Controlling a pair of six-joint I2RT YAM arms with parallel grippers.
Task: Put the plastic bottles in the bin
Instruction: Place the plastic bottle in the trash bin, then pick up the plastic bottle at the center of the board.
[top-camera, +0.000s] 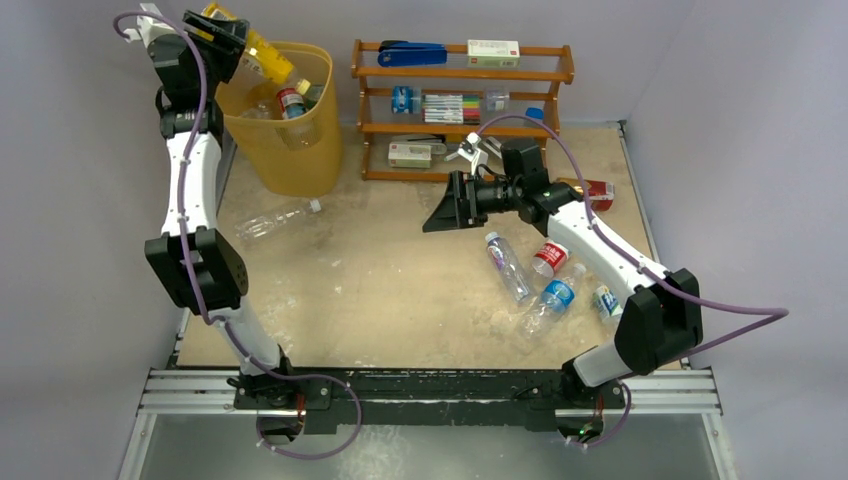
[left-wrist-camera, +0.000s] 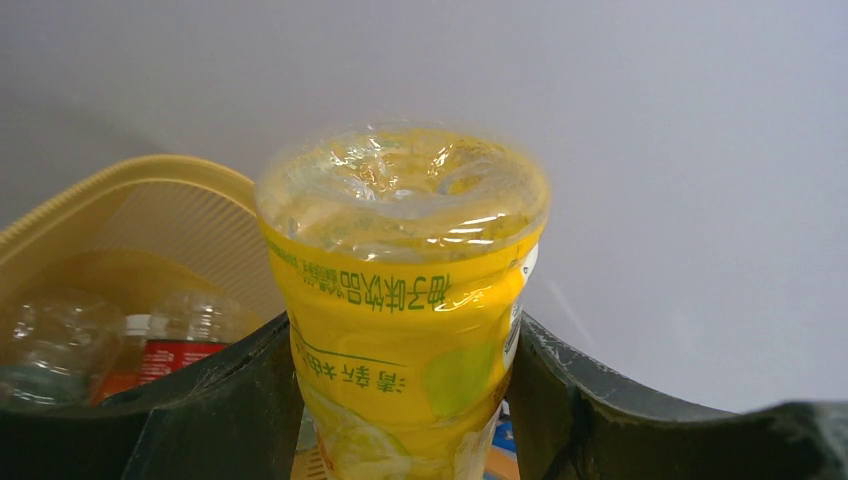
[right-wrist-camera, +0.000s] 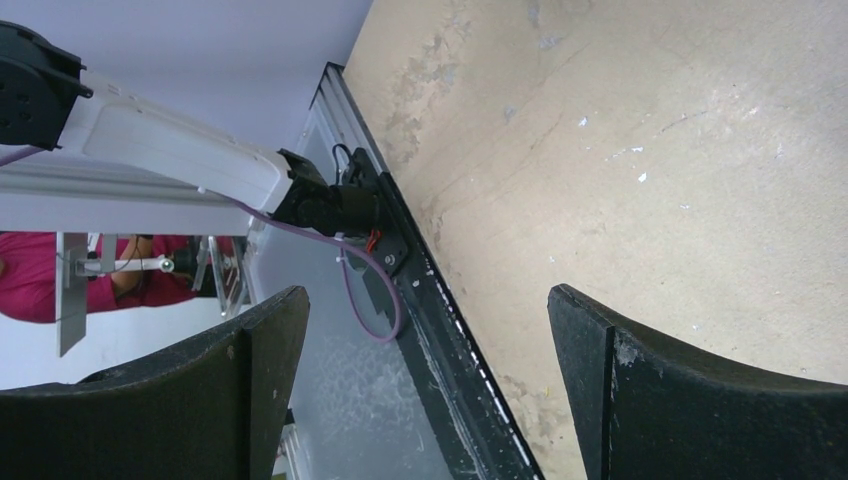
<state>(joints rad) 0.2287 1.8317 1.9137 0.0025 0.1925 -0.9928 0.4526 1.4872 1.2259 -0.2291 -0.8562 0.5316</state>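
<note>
My left gripper (top-camera: 228, 38) is opening around a yellow-labelled plastic bottle (top-camera: 268, 57) tilted over the rim of the yellow-orange bin (top-camera: 290, 150) at the far left. In the left wrist view the bottle (left-wrist-camera: 400, 300) sits between my fingers (left-wrist-camera: 230, 400), its base toward the camera, with the bin (left-wrist-camera: 150, 200) and bottles inside it behind. The bin holds a red-labelled bottle (top-camera: 291, 100). A clear bottle (top-camera: 275, 220) lies on the table near the bin. Several bottles (top-camera: 545, 275) lie at the right. My right gripper (top-camera: 440, 205) is open and empty above the table's middle.
A brown wooden shelf rack (top-camera: 462, 105) with boxes, pens and a blue stapler (top-camera: 412, 52) stands at the back. In the right wrist view the table's near edge rail (right-wrist-camera: 440, 300) and the left arm's base (right-wrist-camera: 330, 195) show between my fingers.
</note>
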